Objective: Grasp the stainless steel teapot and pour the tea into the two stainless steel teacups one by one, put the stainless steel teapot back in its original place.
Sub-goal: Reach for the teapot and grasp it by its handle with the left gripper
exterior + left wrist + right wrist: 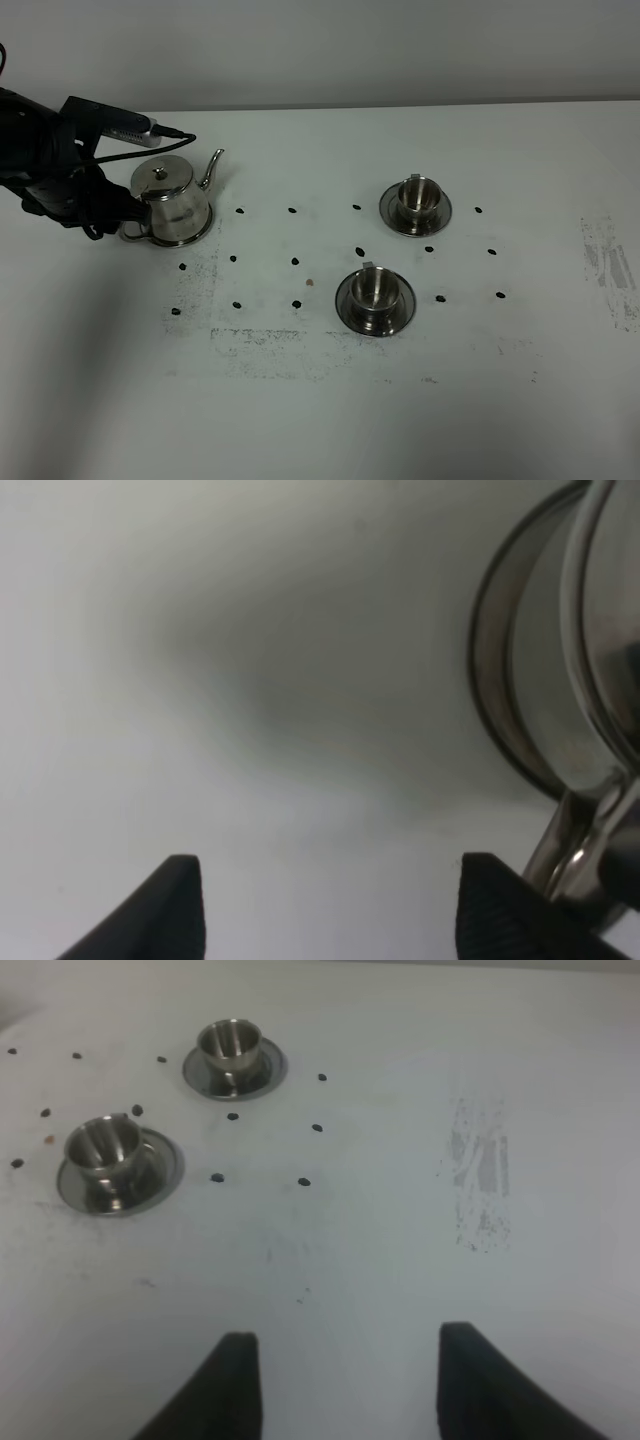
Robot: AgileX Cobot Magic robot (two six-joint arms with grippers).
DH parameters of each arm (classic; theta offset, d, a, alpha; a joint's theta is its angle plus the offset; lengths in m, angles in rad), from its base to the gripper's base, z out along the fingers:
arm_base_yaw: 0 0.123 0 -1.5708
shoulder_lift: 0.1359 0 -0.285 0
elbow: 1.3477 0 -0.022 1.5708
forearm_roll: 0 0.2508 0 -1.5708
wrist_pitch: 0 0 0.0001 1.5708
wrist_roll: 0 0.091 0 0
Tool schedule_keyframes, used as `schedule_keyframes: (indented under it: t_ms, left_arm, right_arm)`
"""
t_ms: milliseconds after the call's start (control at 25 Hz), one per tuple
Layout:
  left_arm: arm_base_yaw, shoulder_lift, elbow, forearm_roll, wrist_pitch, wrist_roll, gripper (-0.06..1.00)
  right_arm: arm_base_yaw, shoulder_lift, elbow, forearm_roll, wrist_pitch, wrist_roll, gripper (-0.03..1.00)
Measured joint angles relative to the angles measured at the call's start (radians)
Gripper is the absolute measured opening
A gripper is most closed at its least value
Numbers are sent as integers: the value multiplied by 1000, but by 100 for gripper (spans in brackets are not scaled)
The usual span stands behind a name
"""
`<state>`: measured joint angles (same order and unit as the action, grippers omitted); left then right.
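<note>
Exterior high shows us the stainless steel teapot (172,203) on its saucer (205,236) at the left of the surface (320,400). We see the left gripper (330,885) open and empty just beside the handle (575,855); the right gripper (345,1355), also open and empty, hangs apart from the two teacups (419,195) (373,288).

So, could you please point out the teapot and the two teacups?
Teapot (177,211): exterior high view, on its body.
Nearer teacup (372,288): exterior high view, inside its bowl.
Farther teacup (417,193): exterior high view, inside its bowl.
</note>
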<state>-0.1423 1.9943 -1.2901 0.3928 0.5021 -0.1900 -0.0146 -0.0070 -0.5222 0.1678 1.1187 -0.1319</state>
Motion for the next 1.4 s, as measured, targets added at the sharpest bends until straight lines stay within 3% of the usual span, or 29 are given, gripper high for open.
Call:
schedule_keyframes:
  t_ms: [440, 1400]
  left_arm:
    - [-18, 0, 0, -14, 18, 22, 47]
    - [-47, 0, 0, -51, 90, 58, 47]
  right_arm:
    - [0, 0, 0, 0, 0, 0, 39]
    - [0, 0, 0, 0, 0, 0, 39]
